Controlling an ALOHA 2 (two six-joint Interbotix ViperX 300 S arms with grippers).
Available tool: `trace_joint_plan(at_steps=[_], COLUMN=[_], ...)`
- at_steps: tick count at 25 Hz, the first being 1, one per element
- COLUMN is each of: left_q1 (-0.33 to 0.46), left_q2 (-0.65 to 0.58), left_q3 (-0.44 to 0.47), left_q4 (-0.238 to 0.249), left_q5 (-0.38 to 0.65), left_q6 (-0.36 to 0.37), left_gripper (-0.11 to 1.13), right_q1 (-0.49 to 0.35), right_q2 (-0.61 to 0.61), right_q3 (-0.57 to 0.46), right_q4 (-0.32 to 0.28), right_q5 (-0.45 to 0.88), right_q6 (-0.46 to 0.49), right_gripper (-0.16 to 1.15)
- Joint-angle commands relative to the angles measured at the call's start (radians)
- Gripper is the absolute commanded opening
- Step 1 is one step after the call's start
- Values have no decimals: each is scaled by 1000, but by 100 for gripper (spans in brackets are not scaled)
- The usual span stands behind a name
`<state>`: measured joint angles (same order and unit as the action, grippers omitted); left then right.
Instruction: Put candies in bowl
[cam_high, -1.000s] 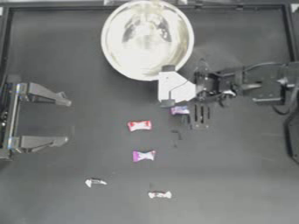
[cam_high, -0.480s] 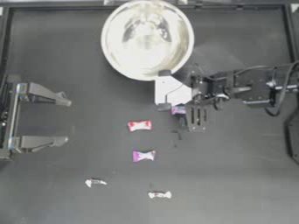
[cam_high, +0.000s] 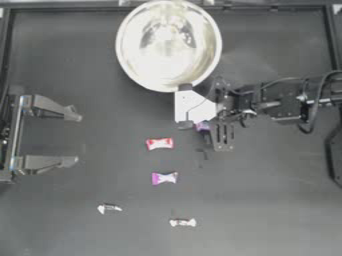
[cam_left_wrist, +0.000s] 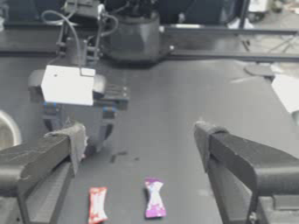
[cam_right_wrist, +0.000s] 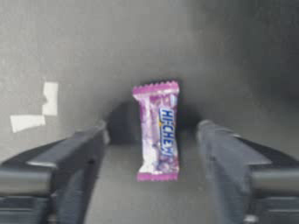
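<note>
The shiny bowl (cam_high: 168, 45) sits at the table's far middle. Just below its rim, my right gripper (cam_high: 207, 129) stands open over the purple-white candy (cam_high: 202, 126). In the right wrist view that candy (cam_right_wrist: 158, 138) lies flat on the table between the two fingers (cam_right_wrist: 79, 159), touching neither. The red-white candy (cam_high: 159, 144) and the magenta-white candy (cam_high: 164, 178) lie to the left and nearer the front, and both show in the left wrist view (cam_left_wrist: 97, 204) (cam_left_wrist: 154, 199). Two whitish candies (cam_high: 109, 208) (cam_high: 182, 222) lie near the front edge. My left gripper (cam_high: 63, 137) rests open at the left.
White tape marks (cam_right_wrist: 35, 111) are stuck to the table beside the right gripper. The right arm's white block (cam_high: 194, 107) hangs just at the bowl's near rim. A raised frame runs along the table's far edge (cam_high: 267, 6).
The right gripper has shifted slightly left and come down around the purple-white candy, which has not moved. The left arm is still.
</note>
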<state>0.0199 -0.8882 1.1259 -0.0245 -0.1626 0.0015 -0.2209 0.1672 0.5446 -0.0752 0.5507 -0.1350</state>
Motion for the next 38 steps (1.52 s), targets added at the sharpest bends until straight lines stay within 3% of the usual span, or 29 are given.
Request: trace_joint_plan(at_steps=[1, 7, 9, 15, 23, 30, 38], left_q1=[2, 2, 2, 2, 2, 8, 15], left_q2=[14, 14, 14, 14, 14, 14, 14], left_q3=[-26, -25, -23, -23, -21, -18, -14], left_q4=[0, -2, -2, -2, 0, -2, -2], left_q5=[-5, -5, -5, -5, -5, -5, -5], left_q6=[-2, -2, -2, -2, -2, 0, 0], left_gripper=[103, 103, 103, 103, 103, 103, 103], right_q1=[2, 2, 2, 2, -5, -86, -250], right_q2=[-11, 3, 3, -35, -212, -293, -204], right_q3=[-18, -23, -26, -28, -32, -60, -135], right_q4=[-2, -15, -20, -3, 6, 5, -2], right_q5=[2, 28, 35, 44, 26, -104, -241], right_q6=[0, 9, 15, 14, 6, 0, -9], right_gripper=[74, 24, 16, 13, 11, 11, 10])
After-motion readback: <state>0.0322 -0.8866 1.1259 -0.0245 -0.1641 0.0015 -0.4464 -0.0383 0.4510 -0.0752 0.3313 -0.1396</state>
